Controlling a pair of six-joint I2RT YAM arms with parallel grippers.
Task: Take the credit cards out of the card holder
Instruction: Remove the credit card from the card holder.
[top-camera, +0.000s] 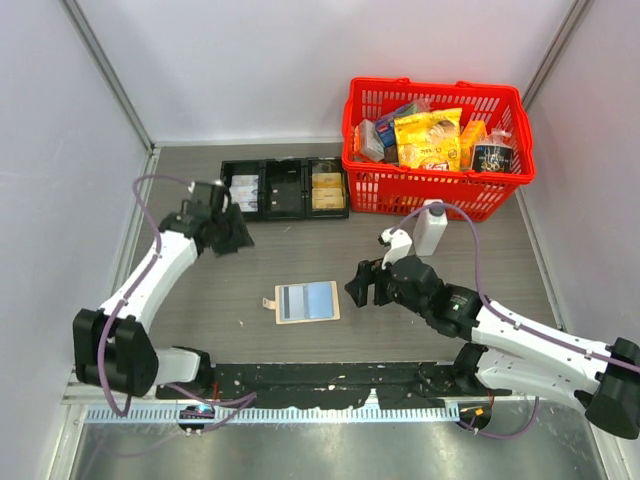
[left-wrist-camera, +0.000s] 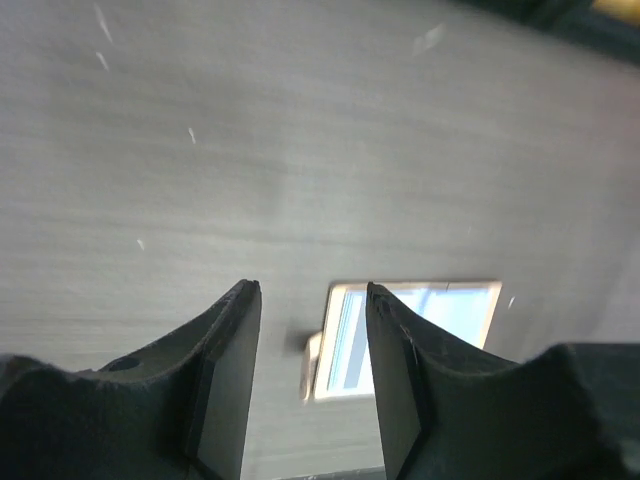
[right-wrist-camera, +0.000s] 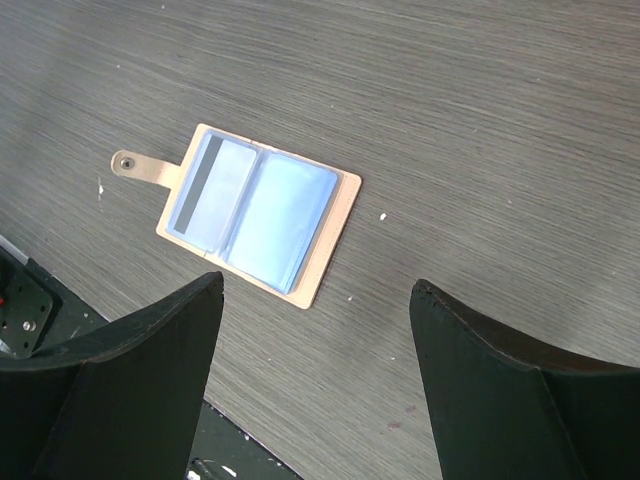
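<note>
The card holder (top-camera: 307, 301) lies open and flat on the grey table, tan rim around a pale blue inside, snap tab (top-camera: 268, 303) to its left. It also shows in the right wrist view (right-wrist-camera: 258, 215) and in the left wrist view (left-wrist-camera: 450, 310). A pale card with a dark stripe (right-wrist-camera: 213, 187) sits in its left sleeve; other cards are unclear. My right gripper (top-camera: 360, 285) (right-wrist-camera: 315, 285) is open and empty, just right of the holder and above the table. My left gripper (top-camera: 232, 238) (left-wrist-camera: 312, 290) is open and empty, well to the far left of the holder.
A black three-compartment tray (top-camera: 284, 190) stands at the back, with flat items in its left and right compartments. A red basket (top-camera: 430, 195) full of groceries is at the back right. A white bottle (top-camera: 430, 228) stands in front of it, close behind my right arm.
</note>
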